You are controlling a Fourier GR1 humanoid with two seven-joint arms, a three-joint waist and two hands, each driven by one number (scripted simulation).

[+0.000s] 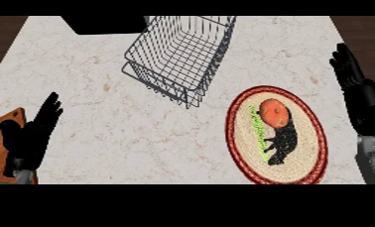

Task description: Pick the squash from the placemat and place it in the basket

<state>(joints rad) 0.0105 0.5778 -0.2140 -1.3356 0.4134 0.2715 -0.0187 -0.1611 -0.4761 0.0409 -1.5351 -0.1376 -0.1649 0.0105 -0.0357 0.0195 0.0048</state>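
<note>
The squash (274,112), a round orange-red fruit, is seen lying on the upper half of an oval woven placemat (311,122) with a red rim, at the right of a pale marbled counter (110,112). A strip of green (258,124) is seen along the squash's left side, and a dark, animal-like figure is printed on the mat below it. Nothing is touching the squash; it has not yet been lifted.

The right hand (353,80) is held near the view's right edge, just beyond the mat's rim, its fingers straight and apart, nothing clasped in them. It is judged to be the nearer hand to the squash and so the likelier one for the pick.

The wire basket (179,55) is set up and to the left of the mat, near it but not touching, tilted as seen from above, with no contents visible through its mesh. A short carry across bare counter would be called for.

The left hand (36,127) is shown resting at the lower left edge, fingers up and relaxed, beside a brown board (9,122) partly cut off by the frame. A dark block (106,24) is seen at the counter's far edge.
</note>
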